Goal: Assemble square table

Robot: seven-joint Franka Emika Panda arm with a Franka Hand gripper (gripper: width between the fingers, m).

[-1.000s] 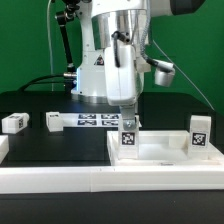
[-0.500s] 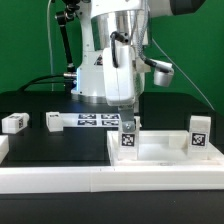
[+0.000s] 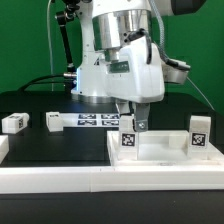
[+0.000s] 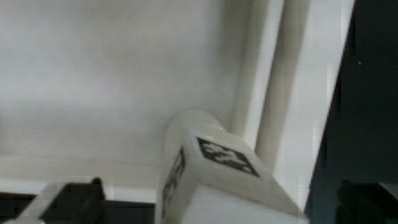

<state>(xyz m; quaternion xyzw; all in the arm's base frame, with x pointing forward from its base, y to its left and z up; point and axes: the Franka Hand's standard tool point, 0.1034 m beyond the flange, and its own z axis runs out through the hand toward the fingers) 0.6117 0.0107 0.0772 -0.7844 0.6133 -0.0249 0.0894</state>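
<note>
Two tagged white legs stand upright on the rimmed white slab. One leg sits between the released gripper fingers; other leg stands apart.

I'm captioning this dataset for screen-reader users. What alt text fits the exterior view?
An open robot hand hangs over a small white tagged plastic leg standing on the large white square plastic slab. A second leg stands on the slab toward the exterior view's right; two more legs sit on the black table at its left.
</note>
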